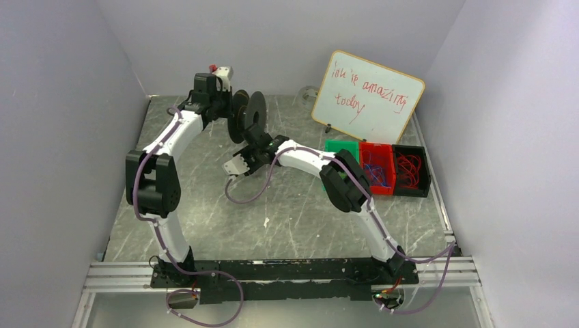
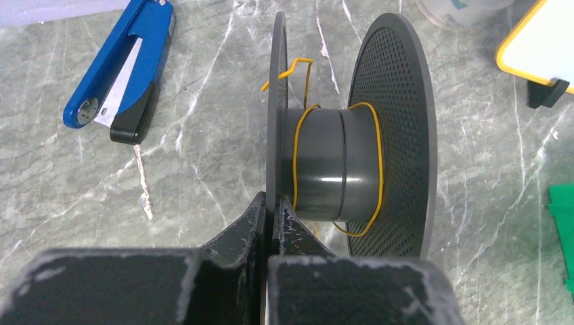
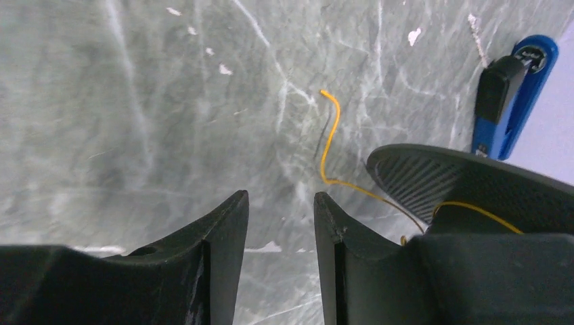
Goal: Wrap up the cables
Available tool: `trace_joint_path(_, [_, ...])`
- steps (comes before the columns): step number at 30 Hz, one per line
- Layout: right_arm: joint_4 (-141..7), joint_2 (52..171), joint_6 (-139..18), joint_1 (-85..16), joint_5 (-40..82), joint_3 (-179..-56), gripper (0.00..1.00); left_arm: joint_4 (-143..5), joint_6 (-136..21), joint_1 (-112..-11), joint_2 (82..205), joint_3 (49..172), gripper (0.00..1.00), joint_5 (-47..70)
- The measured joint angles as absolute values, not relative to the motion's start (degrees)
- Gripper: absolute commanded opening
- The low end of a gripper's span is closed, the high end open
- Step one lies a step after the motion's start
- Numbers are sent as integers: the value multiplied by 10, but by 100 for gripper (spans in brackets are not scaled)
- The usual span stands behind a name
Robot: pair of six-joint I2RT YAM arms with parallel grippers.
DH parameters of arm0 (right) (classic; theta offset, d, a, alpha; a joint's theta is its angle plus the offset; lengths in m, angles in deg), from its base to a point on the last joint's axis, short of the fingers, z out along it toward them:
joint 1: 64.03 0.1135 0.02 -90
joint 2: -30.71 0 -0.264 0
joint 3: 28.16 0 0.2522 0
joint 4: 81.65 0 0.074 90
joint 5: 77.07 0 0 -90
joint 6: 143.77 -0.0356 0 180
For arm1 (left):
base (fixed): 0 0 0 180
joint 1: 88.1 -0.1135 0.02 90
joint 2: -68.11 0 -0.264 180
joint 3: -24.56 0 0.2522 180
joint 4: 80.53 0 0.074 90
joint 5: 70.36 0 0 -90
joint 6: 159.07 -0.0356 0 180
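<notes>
Top external: left end effector point(image 1: 235, 113) holds spool point(image 1: 254, 113) at far bench point(image 1: 205, 219); right end effector point(image 1: 237, 167) just beside | Left wrist: jaws clamped together on spool flange; cable point(image 2: 374, 149) loops loosely round hub | Right wrist: jaws apart, empty, cable tail lying ahead | Risk: untensioned loops could slip off.

Soft, even lighting, faint shadows, close foreground slightly blurred

Thin yellow cable point(image 2: 382, 162), looped loosely round spool point(image 2: 332, 169) (one end free)
</notes>
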State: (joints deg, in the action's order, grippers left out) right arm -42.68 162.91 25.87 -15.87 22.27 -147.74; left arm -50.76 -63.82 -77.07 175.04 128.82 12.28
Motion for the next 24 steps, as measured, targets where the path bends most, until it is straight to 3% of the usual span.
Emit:
trace_joint_path(15, [-504, 1737, 346, -172, 248, -1577, 43, -545, -637, -776, 1756, 1276, 3, 104])
trace_joint_path(19, [-513, 1748, 362, -182, 263, -1586, 37, -551, -637, -777, 1759, 1274, 2, 102])
trace_joint_path(24, [-518, 1762, 378, -186, 266, -1597, 19, -558, -639, -782, 1759, 1266, 2, 93])
